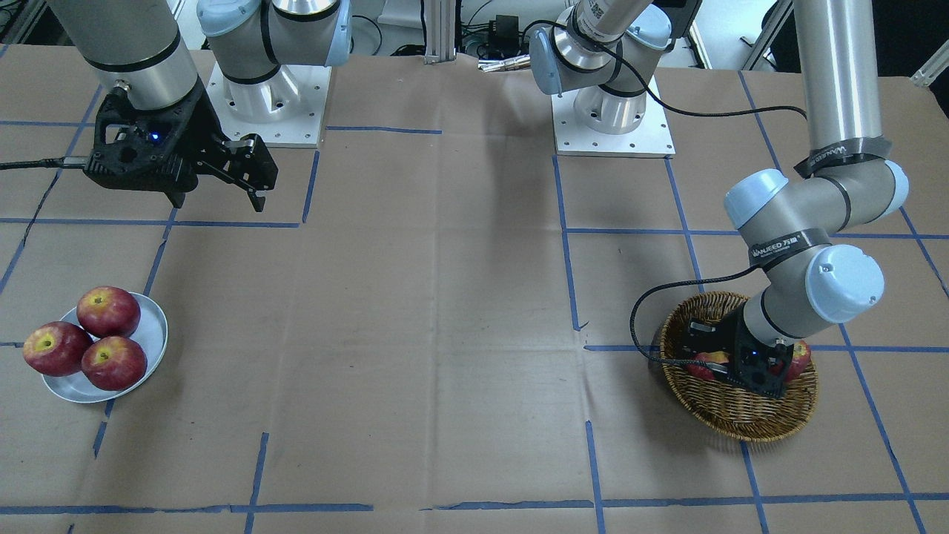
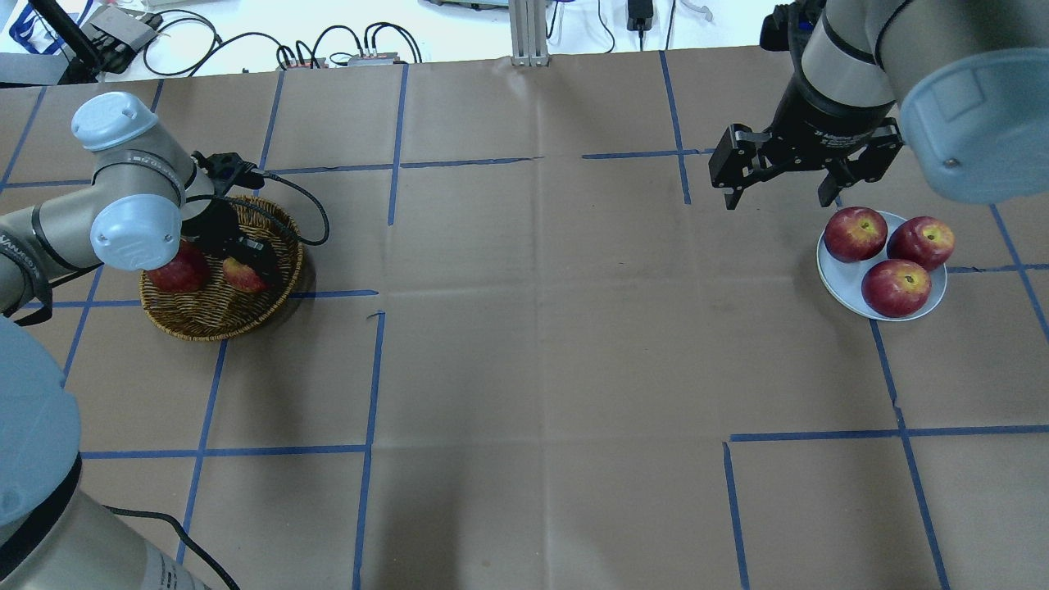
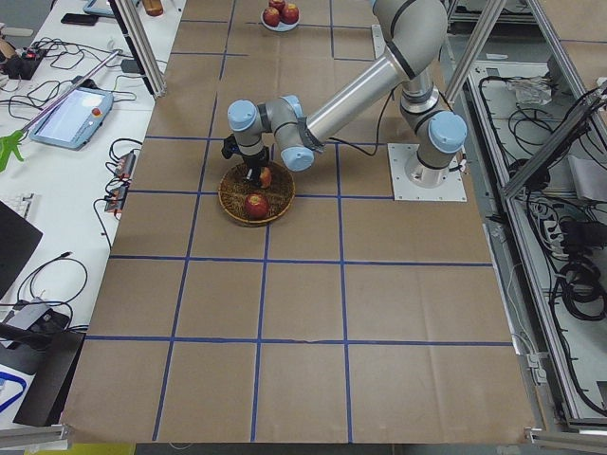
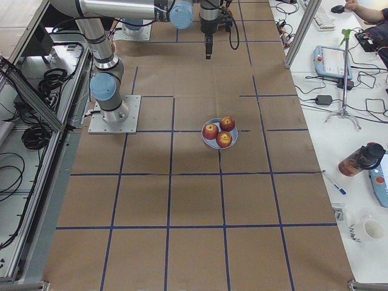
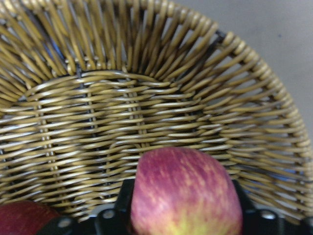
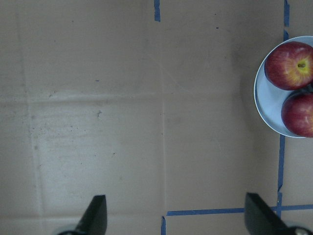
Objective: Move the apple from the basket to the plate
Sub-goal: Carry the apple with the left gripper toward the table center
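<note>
The wicker basket (image 2: pixel 213 319) sits on the table's left side and holds two apples. My left gripper (image 2: pixel 246 264) reaches down into it. In the left wrist view the streaked red-yellow apple (image 5: pixel 186 196) sits between the fingers (image 5: pixel 122 200), which press on both of its sides over the basket floor (image 5: pixel 146 98). The pale plate (image 2: pixel 844 283) on the right side holds three red apples. My right gripper (image 2: pixel 778 199) is open and empty, hovering above bare table just beside the plate (image 6: pixel 264 103).
A darker red apple (image 2: pixel 176 270) lies in the basket beside the gripped one, under my left wrist. The three apples (image 1: pixel 107 337) fill most of the plate (image 1: pixel 152 326). Blue tape lines cross the brown paper table cover.
</note>
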